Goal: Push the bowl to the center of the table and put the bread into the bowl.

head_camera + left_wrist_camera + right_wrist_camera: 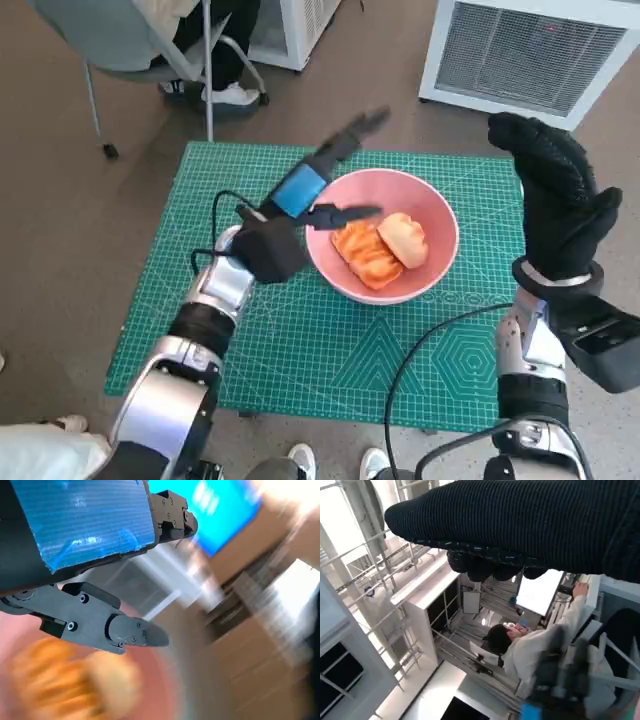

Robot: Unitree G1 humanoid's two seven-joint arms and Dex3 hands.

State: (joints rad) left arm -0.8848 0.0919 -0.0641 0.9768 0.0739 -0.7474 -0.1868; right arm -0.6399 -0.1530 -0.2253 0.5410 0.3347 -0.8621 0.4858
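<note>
**Bread in the bowl, both my hands up**

From my head, I look down at the small table with its green mat. The pink bowl sits near the middle of the mat, a bit closer to the far edge. Two pieces of bread lie inside it, an orange one and a paler one, touching each other. My left hand is over the left rim of the bowl. Its fingers are spread apart and hold nothing. My right hand is raised above the far right corner of the table, well apart from the bowl. Its fingers point up, close together, with nothing in them.

From my left wrist, the picture is blurry. I see my blue tape and my black fingers apart, above the pink bowl and the orange bread.

From my right wrist, I see my glove and a person sitting at a desk. I cannot tell my fingers here.
</note>
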